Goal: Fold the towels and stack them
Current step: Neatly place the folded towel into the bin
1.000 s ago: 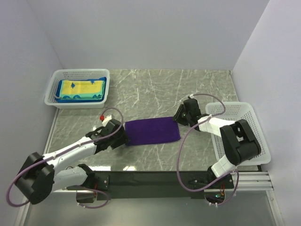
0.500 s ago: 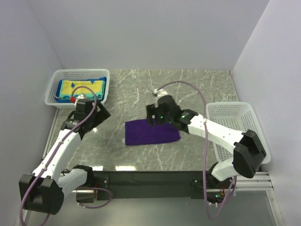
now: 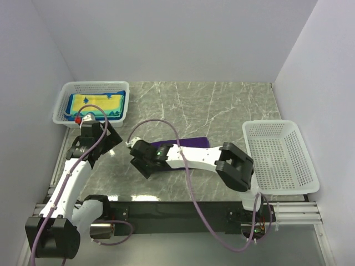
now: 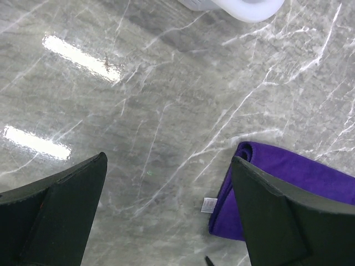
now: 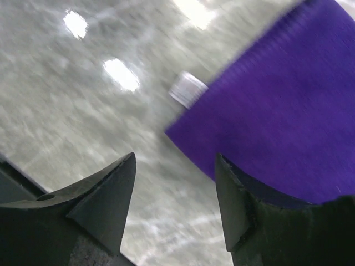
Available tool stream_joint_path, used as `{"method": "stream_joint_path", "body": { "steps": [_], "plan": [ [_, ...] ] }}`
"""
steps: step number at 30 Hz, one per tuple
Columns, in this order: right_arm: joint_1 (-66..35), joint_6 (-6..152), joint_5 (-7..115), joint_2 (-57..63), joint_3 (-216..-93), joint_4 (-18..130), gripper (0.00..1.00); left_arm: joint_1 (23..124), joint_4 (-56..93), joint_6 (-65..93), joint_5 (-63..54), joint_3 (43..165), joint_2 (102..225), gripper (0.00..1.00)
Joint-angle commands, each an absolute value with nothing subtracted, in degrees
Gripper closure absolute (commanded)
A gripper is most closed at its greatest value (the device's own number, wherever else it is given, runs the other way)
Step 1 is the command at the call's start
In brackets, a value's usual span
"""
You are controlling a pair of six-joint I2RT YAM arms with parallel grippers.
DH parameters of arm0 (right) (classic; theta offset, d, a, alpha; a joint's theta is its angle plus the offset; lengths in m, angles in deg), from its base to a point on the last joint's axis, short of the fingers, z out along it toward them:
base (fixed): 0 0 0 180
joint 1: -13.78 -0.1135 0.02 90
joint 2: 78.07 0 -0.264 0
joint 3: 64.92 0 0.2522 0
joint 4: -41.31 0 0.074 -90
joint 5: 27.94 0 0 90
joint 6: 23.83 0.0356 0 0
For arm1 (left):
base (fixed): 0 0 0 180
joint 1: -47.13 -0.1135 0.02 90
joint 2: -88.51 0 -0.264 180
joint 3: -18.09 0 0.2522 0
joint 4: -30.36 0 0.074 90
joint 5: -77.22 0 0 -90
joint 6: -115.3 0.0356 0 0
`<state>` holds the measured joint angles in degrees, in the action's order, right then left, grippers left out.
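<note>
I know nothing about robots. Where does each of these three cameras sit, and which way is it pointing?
Top external: fixed above and behind the arms, looking down at the marble table; both whole arms show.
Left wrist: on the left arm, facing down at the table; the open left gripper frames the view.
Right wrist: on the right arm, facing down at the purple towel; the open right gripper shows.
Shared: both wrist views catch that towel's corner and its white tag.

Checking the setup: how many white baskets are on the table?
2. One basket at the far left corner holds a yellow towel; the other basket at the right edge looks empty. None seem hidden.
</note>
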<state>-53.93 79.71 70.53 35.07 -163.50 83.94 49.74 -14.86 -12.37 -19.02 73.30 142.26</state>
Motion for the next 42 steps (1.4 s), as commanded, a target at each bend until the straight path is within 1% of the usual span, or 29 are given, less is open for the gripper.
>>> {"method": "stream_joint_path", "body": {
  "steps": [1,8,12,16,22,23,25,26,28,29,31,32,34,38,39,42],
  "plan": [
    [-55.1,77.6,73.7,37.8,-170.3,88.4,0.35,49.0,-13.5,-10.9,-18.2,73.8,141.2,0.01],
    [-55.6,79.3,78.0,43.3,-173.3,89.2,0.38,48.4,-13.5,-10.9,-19.3,73.6,139.2,0.01],
    [-55.8,80.7,81.4,44.1,-174.0,90.4,0.39,48.4,-13.5,-10.7,-18.5,73.6,139.2,0.01],
    [-55.9,81.1,81.1,44.1,-172.5,89.2,0.40,48.3,-13.4,-10.7,-17.6,73.8,139.7,0.01],
    [-55.8,81.4,81.7,47.1,-170.6,87.6,0.46,48.2,-12.7,-10.6,-16.3,73.2,139.1,0.01],
    [-55.7,81.4,81.5,47.7,-169.9,87.3,0.49,48.2,-12.7,-10.5,-16.2,73.0,139.2,0.01],
    [-55.5,81.6,81.6,48.1,-169.0,86.4,0.58,48.2,-12.4,-10.4,-15.6,73.0,139.5,0.01],
    [-55.4,81.6,81.2,48.2,-168.2,86.2,0.66,48.2,-12.2,-10.0,-14.9,72.9,139.7,0.01],
    [-55.2,81.6,81.7,47.7,-166.8,85.6,0.74,48.0,-11.1,-9.3,-11.9,72.5,140.1,0.01],
    [-55.0,81.6,81.8,47.4,-166.4,85.4,0.85,48.1,-10.6,-8.9,-11.1,72.0,140.1,0.01],
    [-55.0,81.6,82.0,46.2,-165.4,84.0,0.94,48.1,-10.0,-8.6,-10.0,71.9,140.8,0.01],
    [-54.5,81.6,81.9,44.0,-163.7,82.9,1.00,48.1,-10.2,-8.4,-9.4,72.2,141.1,0.01],
    [-53.6,82.6,79.1,41.0,-160.8,77.4,1.00,48.1,-10.2,-8.6,-8.0,72.3,142.1,0.01],
    [-51.3,84.6,75.3,31.5,-151.6,67.7,1.00,48.2,-8.3,-12.6,-1.1,70.4,144.2,0.01],
    [-50.2,85.1,74.4,30.1,-150.2,65.8,1.00,48.4,-5.8,-13.5,2.1,69.5,144.8,0.01],
    [-48.5,86.8,70.9,26.4,-145.9,60.9,1.00,49.5,-0.7,-17.1,6.5,66.6,145.9,0.01]
  ]
}}
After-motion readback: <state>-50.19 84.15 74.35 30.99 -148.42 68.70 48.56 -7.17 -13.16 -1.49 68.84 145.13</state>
